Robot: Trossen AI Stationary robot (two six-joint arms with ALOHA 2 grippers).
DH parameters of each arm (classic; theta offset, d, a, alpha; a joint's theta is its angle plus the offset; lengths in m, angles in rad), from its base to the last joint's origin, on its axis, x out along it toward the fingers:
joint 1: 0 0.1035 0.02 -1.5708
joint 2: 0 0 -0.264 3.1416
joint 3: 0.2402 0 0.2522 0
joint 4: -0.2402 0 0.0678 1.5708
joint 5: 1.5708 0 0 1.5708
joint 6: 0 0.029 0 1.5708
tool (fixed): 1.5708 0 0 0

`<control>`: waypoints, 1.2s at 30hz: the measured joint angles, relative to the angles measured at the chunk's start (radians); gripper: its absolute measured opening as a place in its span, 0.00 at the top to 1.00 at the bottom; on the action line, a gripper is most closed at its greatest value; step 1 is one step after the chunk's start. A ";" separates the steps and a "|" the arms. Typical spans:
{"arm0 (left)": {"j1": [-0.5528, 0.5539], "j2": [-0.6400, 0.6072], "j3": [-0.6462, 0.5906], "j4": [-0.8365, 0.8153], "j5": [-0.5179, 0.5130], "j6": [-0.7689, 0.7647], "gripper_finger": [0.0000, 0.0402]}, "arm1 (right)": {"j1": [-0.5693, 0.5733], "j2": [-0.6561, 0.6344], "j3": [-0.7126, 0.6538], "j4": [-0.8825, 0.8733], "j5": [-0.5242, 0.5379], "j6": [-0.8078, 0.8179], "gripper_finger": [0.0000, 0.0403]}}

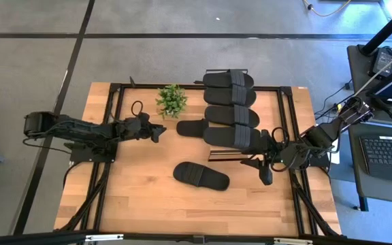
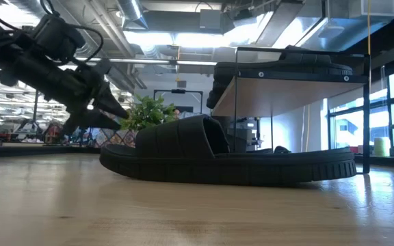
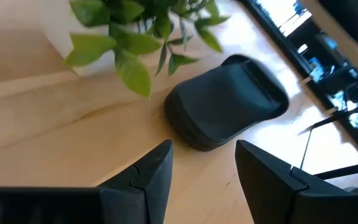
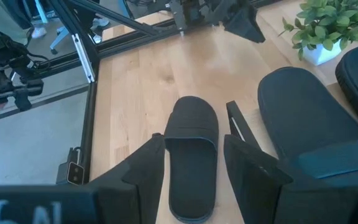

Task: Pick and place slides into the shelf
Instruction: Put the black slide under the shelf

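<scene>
Slides: four on the shelf [image 1: 284, 102]; one loose slide [image 1: 201, 176] on open board; another slide [image 3: 225, 101] beside the plant [image 1: 172, 100].
Left gripper [image 1: 156, 130]: my fingers apart, empty, aimed at that slide's end.
Right gripper [image 1: 263, 168]: fingers apart, empty, near the loose slide.
Advice: straddle the sole squarely, close low.
Surface: pale wooden table [image 1: 141, 197].
Room: grey floor, desk with keyboard [image 1: 386, 150].

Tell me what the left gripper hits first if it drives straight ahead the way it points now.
Most likely the heel of the slide lying beside the plant. The left gripper is open and aimed at that slide, with only bare table between them. Depth is unclear, so it may skim over it.
</scene>
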 joint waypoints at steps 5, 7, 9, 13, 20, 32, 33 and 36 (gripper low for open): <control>0.000 0.090 0.004 0.077 0.002 -0.001 0.59 | 0.000 0.000 0.000 0.000 0.000 0.000 0.59; 0.000 0.124 0.016 0.081 0.001 -0.002 0.59 | 0.000 0.000 0.000 0.000 0.000 0.000 0.59; 0.000 0.159 0.033 0.081 0.002 -0.002 0.59 | 0.000 0.000 0.000 0.000 0.000 0.000 0.59; 0.001 0.232 0.075 0.081 -0.003 -0.001 0.59 | 0.000 0.000 0.000 0.000 0.000 0.000 0.59; 0.009 0.372 0.146 0.080 -0.009 -0.001 0.59 | 0.000 0.000 0.000 0.000 0.000 0.002 0.59; 0.019 0.560 0.281 0.080 0.035 -0.021 0.59 | 0.000 0.000 0.000 -0.005 -0.002 0.003 0.59; 0.019 0.575 0.296 0.080 0.043 -0.021 0.59 | 0.000 0.000 0.000 -0.009 -0.003 0.003 0.59; 0.019 0.623 0.345 0.082 0.068 -0.021 0.59 | 0.000 0.000 0.000 -0.012 -0.003 0.003 0.59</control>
